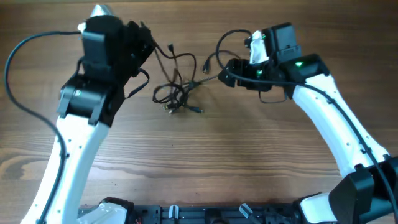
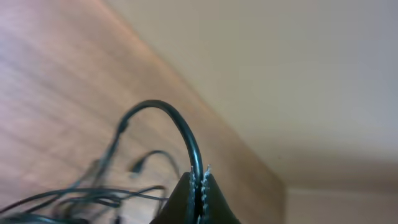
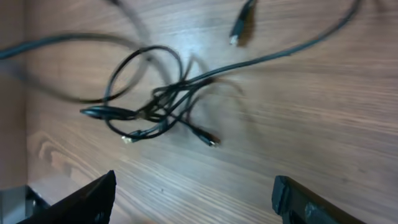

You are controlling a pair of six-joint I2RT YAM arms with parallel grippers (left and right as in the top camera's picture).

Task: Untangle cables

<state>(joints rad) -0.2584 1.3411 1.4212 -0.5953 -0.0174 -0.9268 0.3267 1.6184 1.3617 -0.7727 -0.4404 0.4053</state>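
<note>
The cables (image 1: 177, 93) are thin black cords knotted in a small tangle on the wooden table, between the two arms. My left gripper (image 1: 149, 45) is at the tangle's upper left. In the left wrist view it (image 2: 200, 185) is shut on one black cable (image 2: 168, 115) that arches up from the pile. My right gripper (image 1: 227, 73) is to the right of the tangle. In the right wrist view it (image 3: 193, 190) is open and empty above bare wood, with the tangle (image 3: 155, 106) ahead of it. A loose plug end (image 3: 239, 28) lies apart from the tangle.
The wooden table (image 1: 249, 155) spreads out in front of the tangle. Thick black wires (image 1: 18, 56) run along both arms. The arm bases (image 1: 205, 214) stand at the near edge. A pale wall (image 2: 298, 74) lies beyond the table's far edge.
</note>
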